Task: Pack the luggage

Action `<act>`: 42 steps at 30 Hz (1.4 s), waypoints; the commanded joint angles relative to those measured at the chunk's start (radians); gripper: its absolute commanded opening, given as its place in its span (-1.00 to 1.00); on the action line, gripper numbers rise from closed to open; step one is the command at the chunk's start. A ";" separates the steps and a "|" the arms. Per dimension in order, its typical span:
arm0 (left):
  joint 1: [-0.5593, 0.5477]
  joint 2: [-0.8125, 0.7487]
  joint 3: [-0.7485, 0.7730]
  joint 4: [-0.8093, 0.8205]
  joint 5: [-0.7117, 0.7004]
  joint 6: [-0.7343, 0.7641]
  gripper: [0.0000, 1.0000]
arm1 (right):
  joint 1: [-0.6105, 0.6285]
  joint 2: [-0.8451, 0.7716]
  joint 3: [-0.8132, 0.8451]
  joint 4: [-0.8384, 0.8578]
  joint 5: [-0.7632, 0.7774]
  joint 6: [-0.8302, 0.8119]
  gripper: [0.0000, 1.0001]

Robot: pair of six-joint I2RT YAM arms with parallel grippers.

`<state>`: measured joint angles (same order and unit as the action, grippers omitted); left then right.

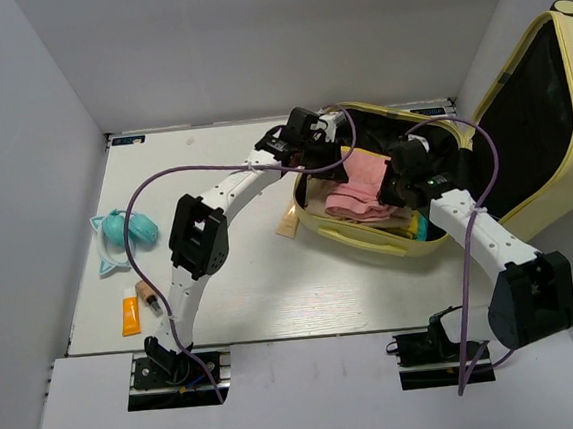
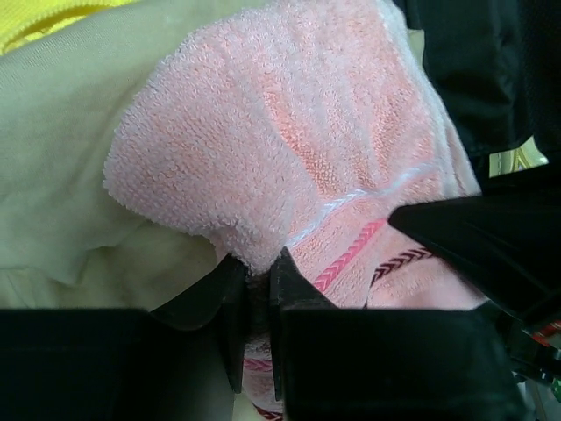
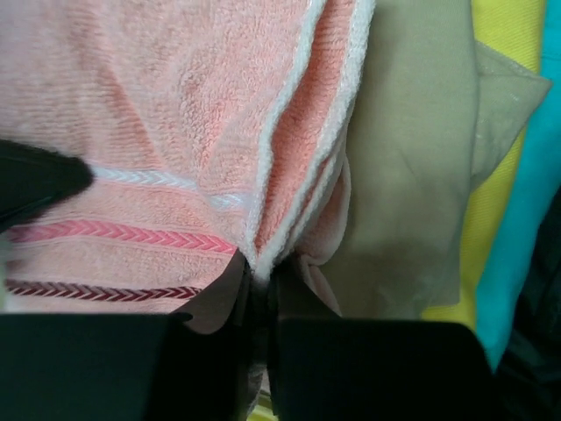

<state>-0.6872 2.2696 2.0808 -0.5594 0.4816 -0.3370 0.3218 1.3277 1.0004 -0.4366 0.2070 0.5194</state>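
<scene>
Left gripper (image 2: pixel 257 276) is pinching a fold of the pink towel (image 1: pixel 358 200), its two fingers closing narrowly on the cloth at the lower middle of the left wrist view. In that view, a pale khaki cloth (image 2: pixel 70 184) is lying under the towel on the left side, and a yellow cloth (image 2: pixel 39 17) is showing in the upper left corner.

In the overhead view, a teal object (image 1: pixel 127 228) is lying at the left of the table (image 1: pixel 243 289). An orange tube (image 1: pixel 130 315) and a small bottle (image 1: pixel 148 295) are sitting just below it. Near the middle, a tan card (image 1: pixel 288 221) is resting against the left edge of the luggage (image 1: pixel 369 239).

The pale yellow luggage is lying open right of centre, with the towel sitting inside its lower shell on top of other folded things. Both arms are reaching into it, the left from the lower left and the right from the lower right.

Right gripper (image 3: pixel 257 279) is gripping the towel's doubled white-trimmed edge, its fingers drawn narrow on it. To the right of the towel in the right wrist view, the khaki cloth, the yellow cloth and a turquoise item (image 3: pixel 530 202) are lying side by side.

At the far right of the overhead view, the lid (image 1: pixel 570 185) is standing up against the wall, showing its black lining (image 1: pixel 525 123).
</scene>
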 commanded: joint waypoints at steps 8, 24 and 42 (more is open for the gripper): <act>-0.018 -0.091 0.081 0.096 0.057 -0.005 -0.76 | 0.005 -0.122 0.069 0.012 0.009 -0.065 -1.00; -0.025 -0.029 0.001 0.061 -0.026 -0.036 -0.43 | -0.009 -0.139 -0.072 -0.108 0.180 -0.062 -0.72; -0.025 -0.205 0.047 -0.079 -0.388 0.112 1.00 | -0.007 -0.138 0.280 -0.206 0.074 -0.113 0.20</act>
<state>-0.7128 2.2238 2.0861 -0.6300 0.2119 -0.2615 0.3153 1.1667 1.2198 -0.6296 0.3035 0.4187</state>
